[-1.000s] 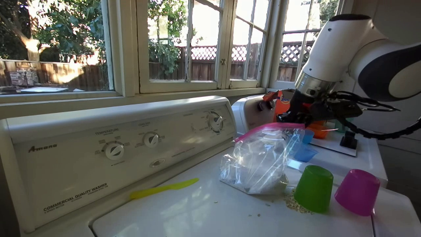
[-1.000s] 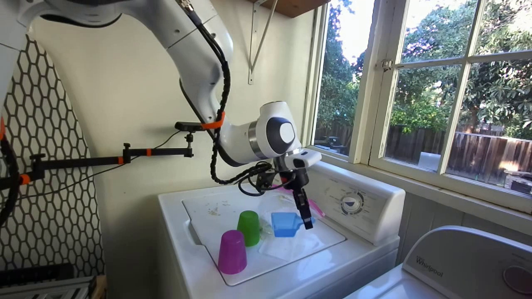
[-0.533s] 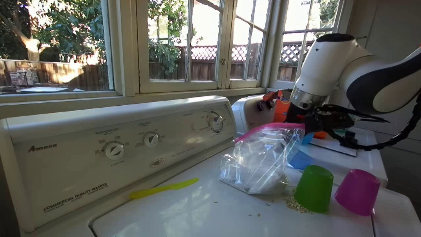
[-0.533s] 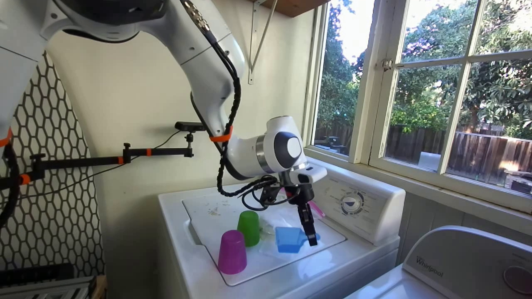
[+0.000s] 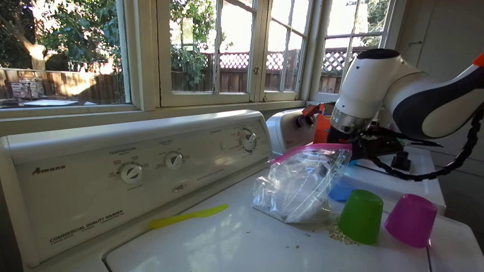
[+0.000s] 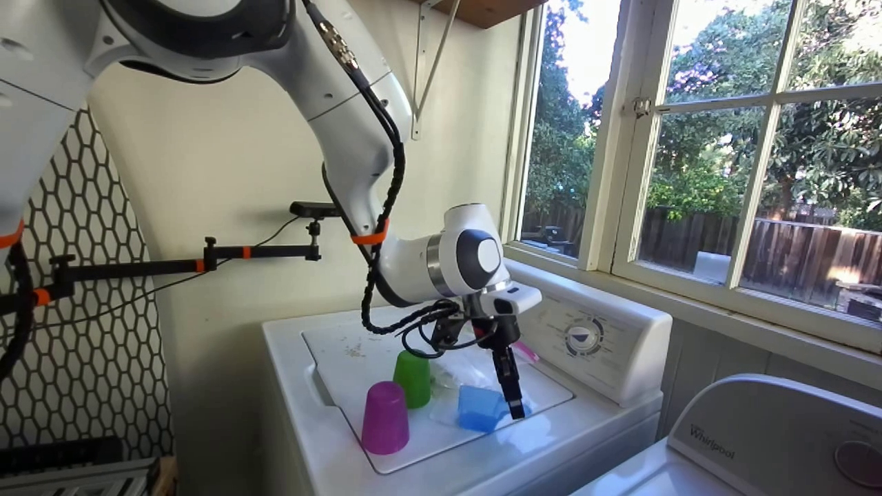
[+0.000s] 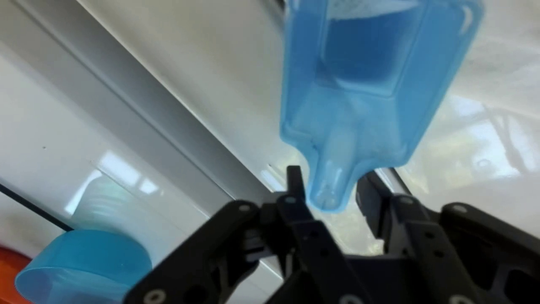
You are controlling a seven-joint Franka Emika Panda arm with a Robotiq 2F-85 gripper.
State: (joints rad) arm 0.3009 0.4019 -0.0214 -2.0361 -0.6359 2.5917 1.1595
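Left to right in an exterior view: magenta cup [image 6: 386, 419], inverted; green cup [image 6: 412, 379], likewise inverted, just beside it; blue scoop [image 6: 479, 409] low over the white lid [image 6: 431, 435], contact unclear; gripper [image 6: 517, 411] pointing down, jaws apart astride the scoop's handle [image 7: 331, 185], thin gaps visible in the wrist view; washer dial [image 6: 583, 336] beyond.

Daylit window [image 6: 772, 103], cream wall [image 6: 227, 165], fence [image 6: 813, 248], probably wooden shelf [image 6: 486, 11]

Windows [image 5: 234, 41] behind the washer [image 5: 159, 189] are partly blown out, glare on its lid [image 5: 204, 241], wrist view's kinda soft.
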